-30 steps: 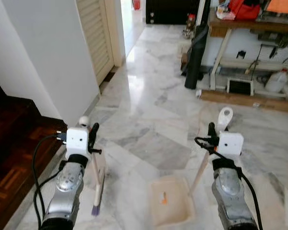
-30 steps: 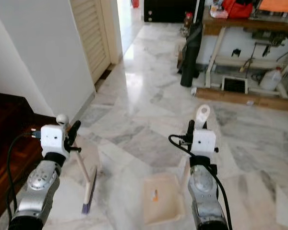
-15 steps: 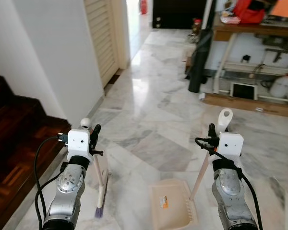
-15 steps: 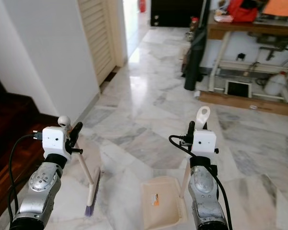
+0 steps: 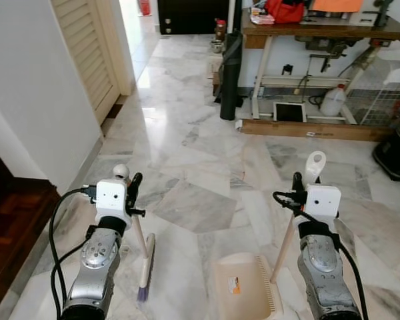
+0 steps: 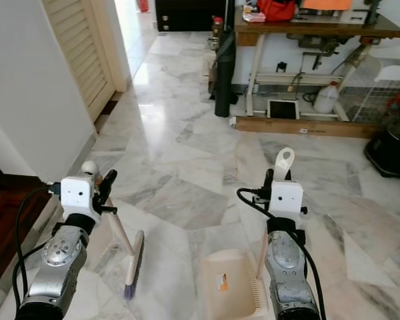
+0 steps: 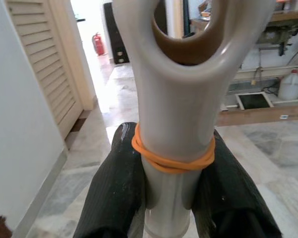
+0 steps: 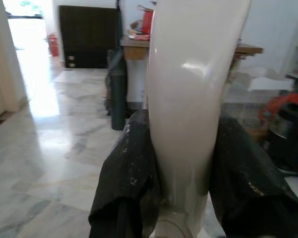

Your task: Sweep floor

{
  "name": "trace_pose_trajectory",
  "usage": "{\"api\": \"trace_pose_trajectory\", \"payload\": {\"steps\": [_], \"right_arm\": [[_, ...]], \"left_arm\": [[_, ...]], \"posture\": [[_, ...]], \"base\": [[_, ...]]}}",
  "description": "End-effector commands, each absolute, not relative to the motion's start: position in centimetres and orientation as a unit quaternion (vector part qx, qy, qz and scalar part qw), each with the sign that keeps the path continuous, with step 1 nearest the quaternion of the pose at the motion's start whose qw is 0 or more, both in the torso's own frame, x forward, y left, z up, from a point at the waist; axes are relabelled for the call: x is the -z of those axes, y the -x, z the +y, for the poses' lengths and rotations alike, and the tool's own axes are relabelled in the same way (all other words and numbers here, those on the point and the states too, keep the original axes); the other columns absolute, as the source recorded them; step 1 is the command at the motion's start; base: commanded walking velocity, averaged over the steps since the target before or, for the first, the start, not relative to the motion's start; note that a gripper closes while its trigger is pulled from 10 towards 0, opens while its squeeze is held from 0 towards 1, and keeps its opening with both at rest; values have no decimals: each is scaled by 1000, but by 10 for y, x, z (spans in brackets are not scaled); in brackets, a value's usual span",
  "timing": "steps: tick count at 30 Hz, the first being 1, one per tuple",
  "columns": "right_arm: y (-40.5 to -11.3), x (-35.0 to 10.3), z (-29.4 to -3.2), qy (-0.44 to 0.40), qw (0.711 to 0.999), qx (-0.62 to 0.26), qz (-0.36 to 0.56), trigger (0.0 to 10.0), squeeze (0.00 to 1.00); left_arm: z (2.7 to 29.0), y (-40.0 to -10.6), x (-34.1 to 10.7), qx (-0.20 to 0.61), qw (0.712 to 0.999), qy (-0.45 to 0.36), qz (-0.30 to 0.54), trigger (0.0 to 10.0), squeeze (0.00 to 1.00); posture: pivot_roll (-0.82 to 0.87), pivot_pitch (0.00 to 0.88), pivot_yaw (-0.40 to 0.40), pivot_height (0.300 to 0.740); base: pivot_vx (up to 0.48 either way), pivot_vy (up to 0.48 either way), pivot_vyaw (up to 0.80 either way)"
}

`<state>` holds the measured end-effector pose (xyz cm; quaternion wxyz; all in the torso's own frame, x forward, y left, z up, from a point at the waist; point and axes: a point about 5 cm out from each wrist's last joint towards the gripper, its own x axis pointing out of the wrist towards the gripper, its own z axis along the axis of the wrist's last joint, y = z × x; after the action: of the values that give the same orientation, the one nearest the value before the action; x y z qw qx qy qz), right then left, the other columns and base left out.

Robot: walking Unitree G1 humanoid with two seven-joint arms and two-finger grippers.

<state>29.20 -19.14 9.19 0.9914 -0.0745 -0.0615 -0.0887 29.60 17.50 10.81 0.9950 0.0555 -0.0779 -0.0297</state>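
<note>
My left gripper (image 5: 130, 191) is shut on the cream handle of a hand broom (image 5: 145, 269), whose head rests on the marble floor with purple bristles at its near end. In the left wrist view the black fingers (image 7: 117, 194) clamp the handle just below an orange rubber band (image 7: 173, 159). My right gripper (image 5: 297, 188) is shut on the upright handle of a cream dustpan (image 5: 243, 291) that sits flat on the floor between my arms. A small orange-and-white label is stuck on the pan. The right wrist view has the fingers (image 8: 129, 188) pressed on the pale handle (image 8: 186, 99).
A white wall and louvred door (image 5: 87, 60) stand on the left, with dark wooden steps (image 5: 13, 220) below. Ahead is a wooden workbench (image 5: 320, 30), a black rolled bundle (image 5: 230, 73), a white jug (image 5: 333, 100) and a black appliance (image 5: 395, 157) at right. Marble floor (image 5: 200, 153) lies open ahead.
The camera has swung to the right, so the stairs slid off to the left and the workbench came nearer the centre. Both grippers keep the same hold on broom and dustpan.
</note>
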Motion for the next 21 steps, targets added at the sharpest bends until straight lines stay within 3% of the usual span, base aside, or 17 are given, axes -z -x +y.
{"api": "trace_pose_trajectory", "payload": {"steps": [1,21], "right_arm": [[-295,-100,-189,70,990,88,-79,10000,0],[-297,-102,-188,69,990,90,-84,10000,0]], "left_arm": [[177,-299,-117,28,993,-64,-97,10000,0],[178,-301,-119,35,992,-69,-99,10000,0]], "posture": [[-2,0,46,740],[-6,0,55,740]], "base": [[0,0,-769],[0,0,-764]]}}
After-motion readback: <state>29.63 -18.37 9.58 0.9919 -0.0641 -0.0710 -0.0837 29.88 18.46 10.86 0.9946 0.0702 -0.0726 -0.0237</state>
